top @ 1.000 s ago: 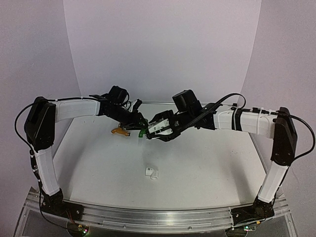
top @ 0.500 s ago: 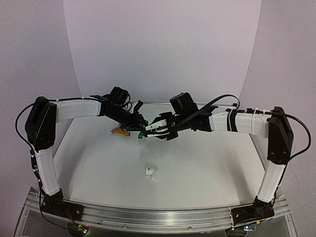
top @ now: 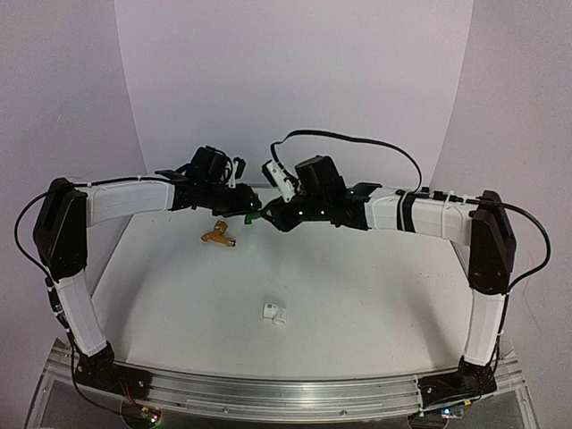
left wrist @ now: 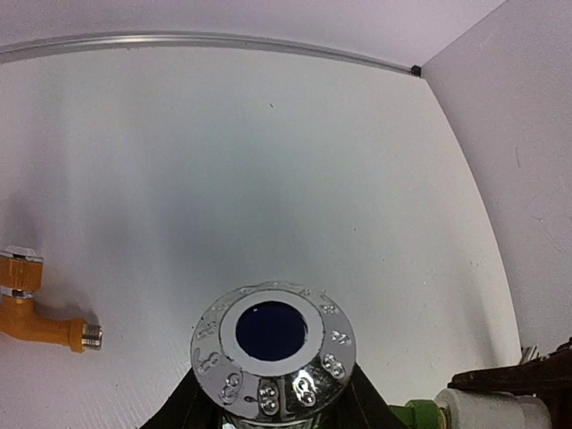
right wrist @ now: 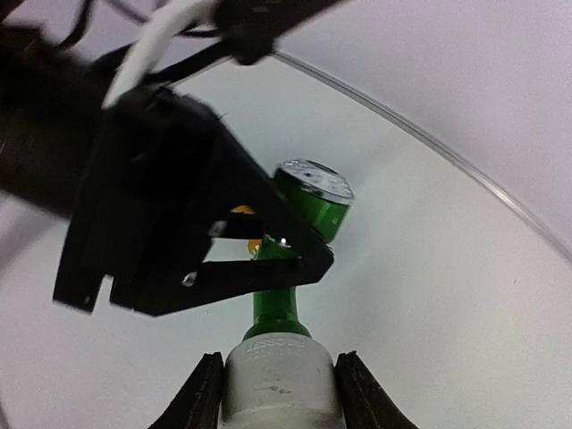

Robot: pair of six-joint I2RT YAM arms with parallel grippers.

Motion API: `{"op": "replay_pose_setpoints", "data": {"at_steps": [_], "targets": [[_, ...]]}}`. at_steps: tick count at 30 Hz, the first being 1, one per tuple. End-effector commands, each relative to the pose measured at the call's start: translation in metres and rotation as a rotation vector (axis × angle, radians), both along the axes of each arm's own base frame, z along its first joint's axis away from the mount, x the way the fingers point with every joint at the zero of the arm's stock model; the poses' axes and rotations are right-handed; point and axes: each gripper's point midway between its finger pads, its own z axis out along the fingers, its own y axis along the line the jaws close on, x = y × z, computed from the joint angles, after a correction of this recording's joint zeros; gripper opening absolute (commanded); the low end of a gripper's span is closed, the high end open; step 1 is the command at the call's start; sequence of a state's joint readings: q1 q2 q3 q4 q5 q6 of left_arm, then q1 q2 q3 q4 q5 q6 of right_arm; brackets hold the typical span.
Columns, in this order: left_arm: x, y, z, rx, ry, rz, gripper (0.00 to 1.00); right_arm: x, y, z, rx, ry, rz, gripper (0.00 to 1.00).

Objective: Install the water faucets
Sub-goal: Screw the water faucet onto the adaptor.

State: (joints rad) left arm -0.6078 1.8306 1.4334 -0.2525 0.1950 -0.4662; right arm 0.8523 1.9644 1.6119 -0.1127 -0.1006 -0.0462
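L gripper [left wrist: 273,404] holds green faucet [right wrist: 308,210]; R gripper [right wrist: 279,402] clamps its white fitting [right wrist: 279,365].

High rear view, wrist close-ups sharing faucet [right wrist: 308,210]

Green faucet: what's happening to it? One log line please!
left gripper: shut on green faucet | right gripper: shut on white pipe fitting at faucet's end | orange faucet: lying on table

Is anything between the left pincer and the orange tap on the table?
Nothing visible: only bare table lies between the orange tap and the left pincer. But that pincer is gripping the green tap, and the right pincer the white fitting.
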Motion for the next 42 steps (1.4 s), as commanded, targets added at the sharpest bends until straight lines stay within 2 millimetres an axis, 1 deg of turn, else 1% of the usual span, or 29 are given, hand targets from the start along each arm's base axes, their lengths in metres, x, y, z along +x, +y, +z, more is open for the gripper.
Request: {"op": "replay_pose_setpoints", "data": {"at_steps": [1, 4, 7, 9, 12, 14, 15, 18, 19, 20, 23, 24, 26, 27, 30, 31, 34, 35, 36, 37, 39, 42], "targets": [[0.021, 0.011, 0.093, -0.136, -0.296, 0.152, 0.00, 0.018, -0.024, 0.001, 0.364, 0.401, -0.483, 0.00], [0.023, 0.010, 0.101, -0.169, -0.349, 0.186, 0.00, 0.015, -0.020, -0.003, 0.538, 0.608, -0.605, 0.03], [0.021, 0.009, 0.101, -0.177, -0.366, 0.203, 0.00, 0.014, -0.012, 0.003, 0.701, 0.747, -0.663, 0.07], [0.019, 0.009, 0.100, -0.173, -0.371, 0.205, 0.00, 0.015, -0.004, 0.012, 0.778, 0.788, -0.649, 0.13], [0.016, 0.012, 0.097, -0.166, -0.367, 0.206, 0.00, 0.017, 0.002, 0.029, 0.793, 0.757, -0.609, 0.23], [0.014, 0.015, 0.093, -0.156, -0.364, 0.211, 0.00, 0.018, -0.001, 0.039, 0.776, 0.699, -0.581, 0.37], [0.013, 0.017, 0.092, -0.152, -0.361, 0.211, 0.00, 0.017, -0.001, 0.045, 0.755, 0.663, -0.553, 0.46], [0.013, 0.024, 0.082, -0.167, -0.313, 0.209, 0.00, 0.012, -0.005, 0.060, 0.658, 0.527, -0.448, 0.80], [0.013, 0.027, 0.077, -0.178, -0.284, 0.203, 0.00, 0.010, -0.009, 0.062, 0.615, 0.478, -0.418, 0.89], [0.013, 0.027, 0.071, -0.188, -0.251, 0.184, 0.00, 0.006, -0.013, 0.065, 0.572, 0.423, -0.385, 0.94], [0.009, 0.024, 0.058, -0.189, -0.185, 0.132, 0.00, -0.006, -0.028, 0.072, 0.416, 0.237, -0.274, 0.98], [0.007, 0.022, 0.053, -0.183, -0.161, 0.107, 0.00, -0.011, -0.030, 0.071, 0.362, 0.188, -0.221, 0.98], [0.005, 0.016, 0.045, -0.160, -0.116, 0.068, 0.00, -0.023, -0.033, 0.075, 0.221, 0.032, -0.074, 0.98], [0.002, 0.013, 0.037, -0.137, -0.081, 0.046, 0.00, -0.029, -0.036, 0.071, 0.149, -0.032, -0.010, 0.98], [-0.006, 0.002, 0.027, -0.124, -0.020, -0.032, 0.00, -0.053, -0.040, 0.071, -0.057, -0.284, 0.245, 0.98], [-0.008, 0.000, 0.024, -0.121, -0.002, -0.052, 0.00, -0.058, -0.043, 0.067, -0.133, -0.368, 0.319, 0.98], [-0.016, -0.005, 0.015, -0.111, 0.041, -0.100, 0.00, -0.072, -0.043, 0.064, -0.263, -0.521, 0.495, 0.98], [-0.018, -0.006, 0.012, -0.108, 0.057, -0.116, 0.00, -0.078, -0.043, 0.061, -0.311, -0.564, 0.573, 0.98], [-0.020, -0.009, 0.009, -0.110, 0.075, -0.137, 0.00, -0.085, -0.045, 0.053, -0.379, -0.624, 0.665, 0.98], [-0.023, -0.012, 0.008, -0.113, 0.092, -0.159, 0.00, -0.088, -0.046, 0.047, -0.430, -0.673, 0.725, 0.98], [-0.028, -0.016, 0.003, -0.114, 0.128, -0.191, 0.00, -0.085, -0.048, 0.037, -0.530, -0.757, 0.797, 0.98], [-0.032, -0.019, -0.003, -0.118, 0.161, -0.217, 0.00, -0.086, -0.045, 0.033, -0.598, -0.828, 0.896, 0.98]]}}
